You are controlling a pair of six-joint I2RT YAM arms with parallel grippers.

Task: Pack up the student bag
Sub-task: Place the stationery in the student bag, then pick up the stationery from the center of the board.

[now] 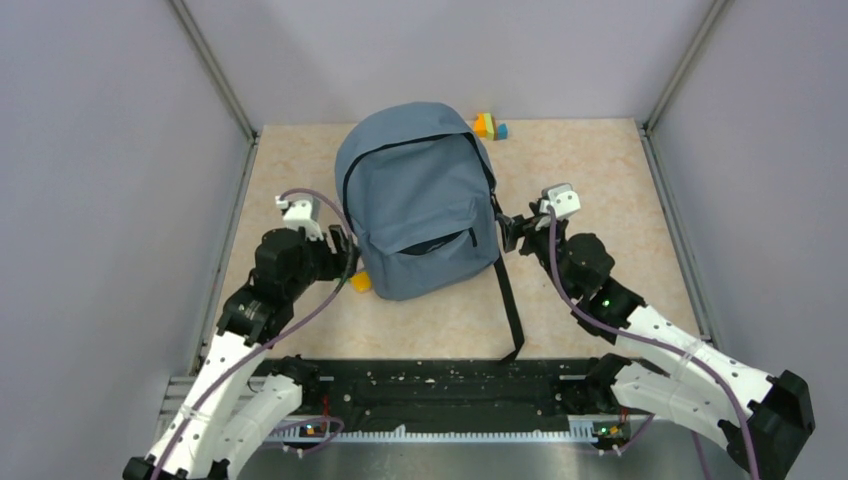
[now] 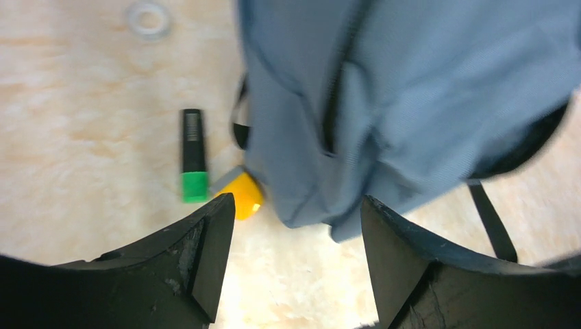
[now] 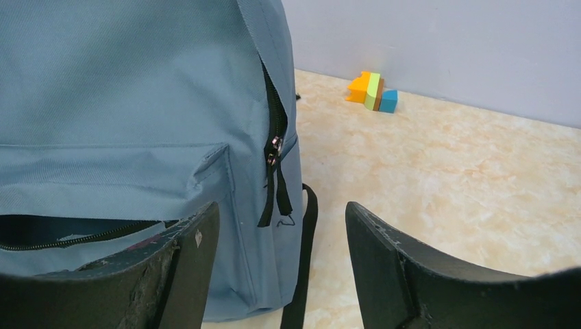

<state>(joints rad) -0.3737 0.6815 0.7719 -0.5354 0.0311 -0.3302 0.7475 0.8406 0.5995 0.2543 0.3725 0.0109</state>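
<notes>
Found the student bag (image 1: 420, 200) standing upright at mid-counter (image 1: 640, 180), between both arms. Judged it soft, light and floppy, apt to sag if lifted by loose fabric; better taken at the zipper pulls (image 3: 275, 154) or the edge of the gaping front pocket (image 3: 68, 229). Noted left end effector (image 2: 296, 209) and right end effector (image 3: 281, 212) both spread wide, grasping nothing. Could not see inside the pocket, nor identify the yellow object (image 2: 243, 199) partly hidden by the bag, beside a green-capped marker (image 2: 192, 156).
</notes>
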